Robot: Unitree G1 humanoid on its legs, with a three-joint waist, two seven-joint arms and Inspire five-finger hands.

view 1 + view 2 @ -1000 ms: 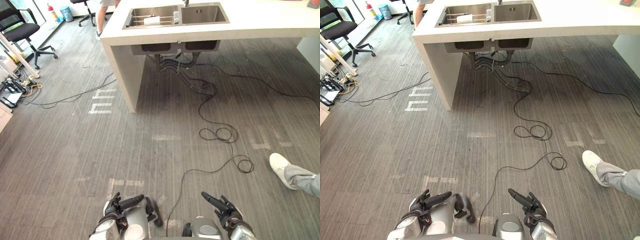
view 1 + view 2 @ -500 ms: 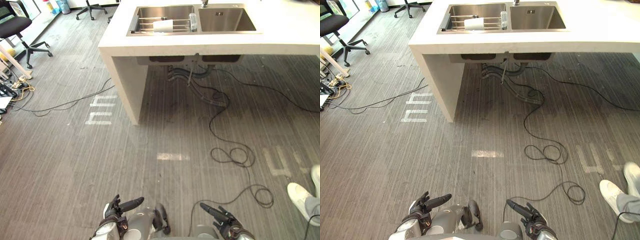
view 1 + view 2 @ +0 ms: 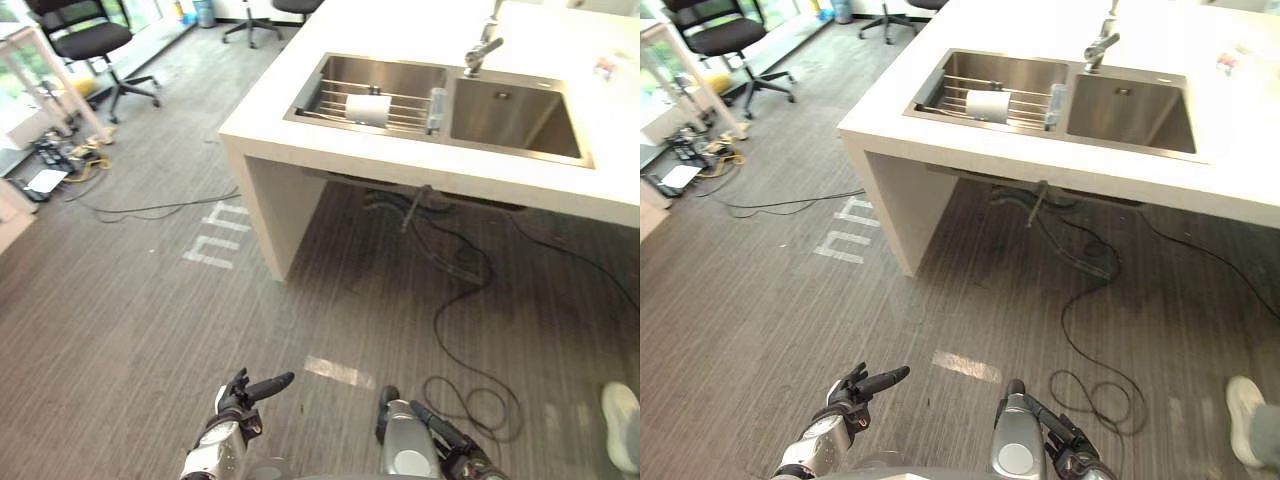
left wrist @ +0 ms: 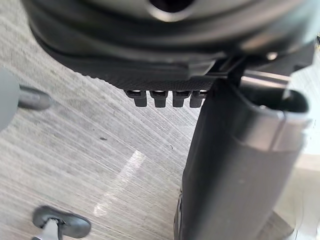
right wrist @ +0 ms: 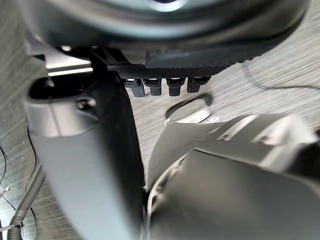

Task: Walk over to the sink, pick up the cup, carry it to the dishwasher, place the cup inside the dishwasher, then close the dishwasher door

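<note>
- The left hand [image 3: 238, 396] hangs low over the floor [image 3: 140, 320]. Its fingers are loosely straight, one pointing forward, and it holds and touches nothing.
- The right hand [image 3: 452, 452] sits low on the other side, fingers stretched forward and relaxed. It is empty too.
- With both hands empty, the task looks to be in its first step, the walk to the sink. Picking up the cup, carrying it to the dishwasher, placing it inside and closing the door all seem left to do.
- Ahead of the hands lies a stretch of bare grey floor, then the white counter [image 3: 300, 140], which is well apart from both hands.
- The sink [image 3: 505, 120] is set into the counter top, with a tap [image 3: 480, 48] behind the divider between its two basins.
- The cup [image 3: 367, 108] is white and lies on its side on a wire rack [image 3: 330, 100] across the left basin. Nothing is touching it.
- A person's shoe [image 3: 622, 425] shows at the right edge of the floor, and an office chair [image 3: 90, 40] stands far off to the left.
</note>
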